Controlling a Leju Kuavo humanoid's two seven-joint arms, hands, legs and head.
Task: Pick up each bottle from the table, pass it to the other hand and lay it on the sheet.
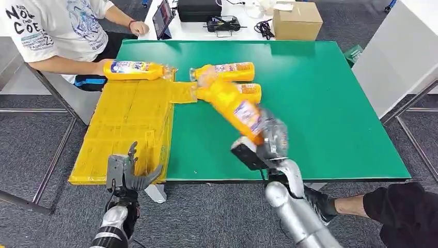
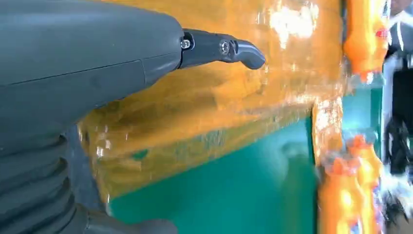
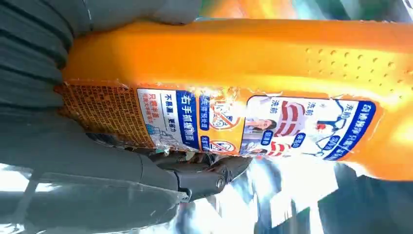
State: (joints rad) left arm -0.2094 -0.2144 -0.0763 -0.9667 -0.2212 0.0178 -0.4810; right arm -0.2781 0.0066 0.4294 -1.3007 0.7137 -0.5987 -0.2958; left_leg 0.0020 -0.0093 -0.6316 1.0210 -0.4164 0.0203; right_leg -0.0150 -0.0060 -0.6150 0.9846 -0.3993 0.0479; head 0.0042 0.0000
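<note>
While my right hand grips an orange bottle by its lower body, the bottle slants up and away from me over the green table, its cap end pointing toward the far left. From my right wrist, the bottle's labelled side lies across my palm, with my thick thumb pressed along one side and my darker fingers wrapped under the label on the other, so the fingers are clamped on it and the bottle's body runs out well beyond them. Two more orange bottles lie on the table past the held one: one farther back, lying crosswise, and one just behind the held bottle, partly hidden by it. A fourth bottle lies at the far edge of the yellow sheet, where a person's hand touches its base. My left hand hovers at the near edge of the sheet, well apart from the held bottle, holding nothing, fingers spread and pointing up. From my left wrist, one dark fingertip reaches out over the glossy yellow sheet, touching nothing that I can make out. A cardboard box sits on the white table beyond.
</note>
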